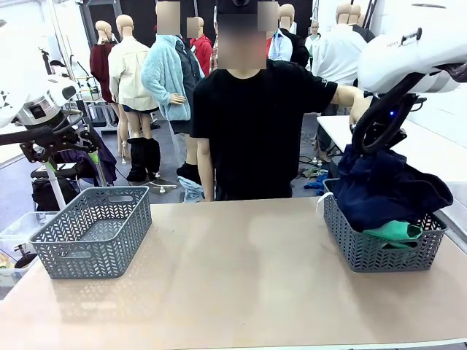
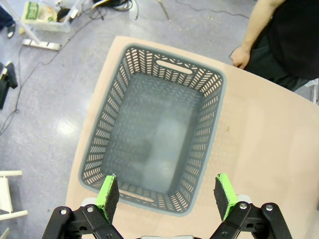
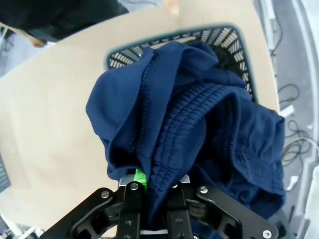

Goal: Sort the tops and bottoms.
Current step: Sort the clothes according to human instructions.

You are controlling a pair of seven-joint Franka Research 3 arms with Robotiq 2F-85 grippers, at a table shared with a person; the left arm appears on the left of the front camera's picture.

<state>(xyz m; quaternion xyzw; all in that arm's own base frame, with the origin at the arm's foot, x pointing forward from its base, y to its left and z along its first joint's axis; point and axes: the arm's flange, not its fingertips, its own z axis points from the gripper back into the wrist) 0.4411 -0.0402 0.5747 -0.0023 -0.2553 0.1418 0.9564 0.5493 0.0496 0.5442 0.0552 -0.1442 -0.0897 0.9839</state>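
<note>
Directly below our left gripper (image 2: 167,191), whose jaws stand wide apart and hold nothing, we list one grey basket (image 2: 159,134) on the table (image 1: 233,284), a person's hand (image 2: 240,57) beyond its far corner. Our right gripper (image 3: 152,186) is clenched on a navy garment (image 3: 189,129), bunched just above the right grey basket (image 1: 379,248); under it lie the teal-green bottoms (image 1: 394,232).

A pale tan desk (image 1: 241,277) stands on a grey-blue floor (image 2: 45,99) strewn with dark cables. A white table (image 1: 408,142) sits behind on the right, and a clear plastic bin (image 2: 42,17) rests on the floor.
</note>
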